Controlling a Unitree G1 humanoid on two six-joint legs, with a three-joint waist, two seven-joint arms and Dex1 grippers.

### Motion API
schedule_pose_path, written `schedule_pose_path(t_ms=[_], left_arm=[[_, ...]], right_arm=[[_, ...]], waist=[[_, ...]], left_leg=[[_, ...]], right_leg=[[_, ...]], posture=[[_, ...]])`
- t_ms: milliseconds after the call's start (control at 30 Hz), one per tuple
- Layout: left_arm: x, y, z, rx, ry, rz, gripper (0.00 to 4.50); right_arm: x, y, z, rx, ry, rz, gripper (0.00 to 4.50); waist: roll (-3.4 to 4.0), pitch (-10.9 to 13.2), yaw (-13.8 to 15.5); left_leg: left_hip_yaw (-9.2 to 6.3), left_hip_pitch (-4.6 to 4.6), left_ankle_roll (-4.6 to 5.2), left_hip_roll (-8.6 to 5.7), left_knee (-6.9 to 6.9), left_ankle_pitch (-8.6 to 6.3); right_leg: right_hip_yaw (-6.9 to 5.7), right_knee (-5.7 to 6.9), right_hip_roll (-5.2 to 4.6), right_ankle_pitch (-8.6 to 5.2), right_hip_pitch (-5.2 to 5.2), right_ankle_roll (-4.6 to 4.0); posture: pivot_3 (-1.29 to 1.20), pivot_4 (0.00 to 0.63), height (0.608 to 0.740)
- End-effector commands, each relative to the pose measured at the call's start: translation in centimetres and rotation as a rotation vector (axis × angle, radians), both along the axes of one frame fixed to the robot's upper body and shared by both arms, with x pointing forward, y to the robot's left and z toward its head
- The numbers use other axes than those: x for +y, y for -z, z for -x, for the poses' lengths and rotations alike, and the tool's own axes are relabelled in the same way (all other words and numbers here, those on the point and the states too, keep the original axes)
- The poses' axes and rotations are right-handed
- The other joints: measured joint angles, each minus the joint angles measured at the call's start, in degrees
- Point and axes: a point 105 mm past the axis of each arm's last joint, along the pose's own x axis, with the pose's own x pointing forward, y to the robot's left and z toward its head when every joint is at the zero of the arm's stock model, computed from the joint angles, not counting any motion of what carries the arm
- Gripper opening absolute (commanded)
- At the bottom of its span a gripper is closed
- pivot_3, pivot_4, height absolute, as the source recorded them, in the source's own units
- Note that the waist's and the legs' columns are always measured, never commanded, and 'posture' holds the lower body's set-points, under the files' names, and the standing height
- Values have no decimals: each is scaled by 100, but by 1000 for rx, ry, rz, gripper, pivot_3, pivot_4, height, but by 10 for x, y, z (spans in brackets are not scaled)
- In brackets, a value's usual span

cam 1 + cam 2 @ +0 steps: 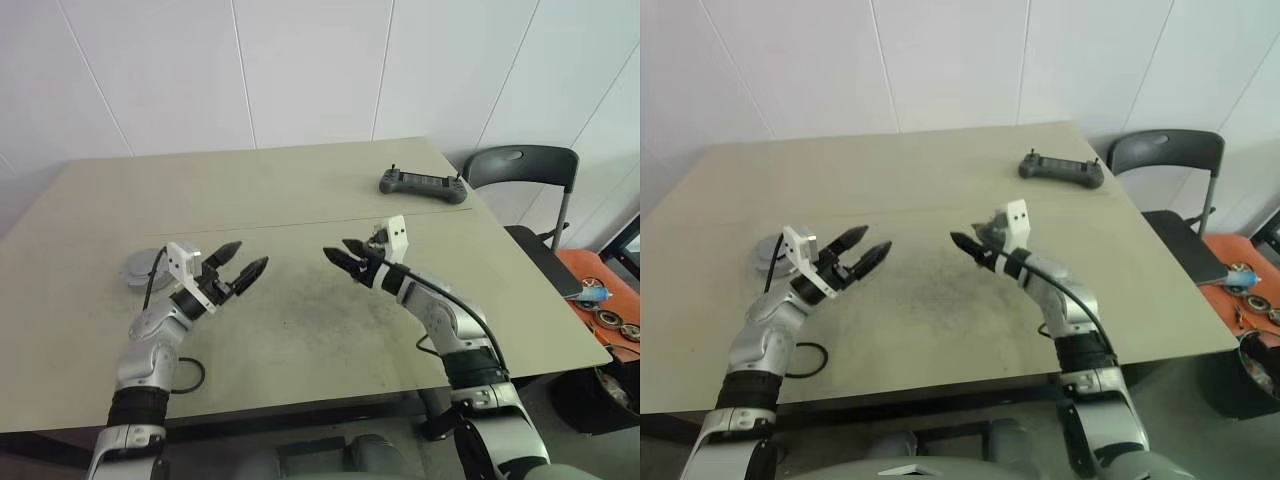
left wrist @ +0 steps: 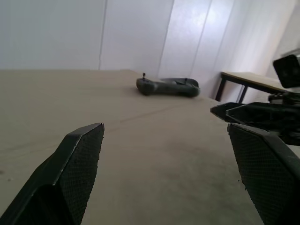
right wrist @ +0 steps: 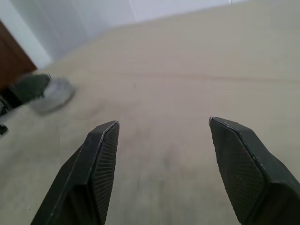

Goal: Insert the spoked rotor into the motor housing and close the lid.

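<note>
The round grey motor housing, with its lid on, lies near the table's left edge; it also appears in the right wrist view. What is under the lid I cannot tell. The spoked rotor is out of view. My left gripper (image 1: 250, 255) hovers just right of the housing, open and pointing toward the table's middle, with nothing between its fingers (image 2: 79, 159). My right gripper (image 1: 336, 249) faces it from the right, open and holding nothing, a short gap between the two grippers.
A dark handheld controller (image 1: 422, 184) lies at the back right of the beige table (image 1: 300, 340). A black chair (image 1: 520, 165) stands past the right edge. Beyond it is an orange surface with metal rings (image 1: 610, 315). A black cable (image 1: 190, 375) loops by my left forearm.
</note>
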Motion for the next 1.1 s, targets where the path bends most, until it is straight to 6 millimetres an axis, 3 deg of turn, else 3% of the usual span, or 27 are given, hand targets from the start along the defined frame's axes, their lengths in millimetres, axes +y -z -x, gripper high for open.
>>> schedule_pose_path(t_ms=[33,100,200,367,1100], left_arm=[[-6,-19,0,-91,34,-38,4500],[-5,-25,-2,-116,16,-25,4500],[-2,-21,-14,-126,-43,-97,4500],[-10,-16,-26,-137,-41,-142,4500],[-26,-12,-22,-159,-8,-176,4500]], right_arm=[[1,-24,3,-107,-36,-9,3775],[-2,-26,4,-116,-28,-15,4459],[-14,-23,-9,-117,61,7,4459],[1,-31,-23,-157,70,17,4459],[-1,-28,-24,-179,51,63,4459]], waist=[[0,1,4],[0,1,0],[0,1,-1],[2,2,-14],[2,2,12]], left_leg=[[0,1,0,0,3,0],[1,11,0,0,6,0],[1,12,0,0,5,0],[4,10,0,-4,3,0],[2,10,0,-3,-2,0]], right_leg=[[0,0,0,0,2,-1],[0,-1,0,-1,11,-3],[0,-2,0,-2,12,-3],[1,-3,1,-1,9,-2],[1,-2,0,2,10,3]], posture=[[0,0,740],[0,0,740],[0,0,740],[0,0,740],[0,0,740]])
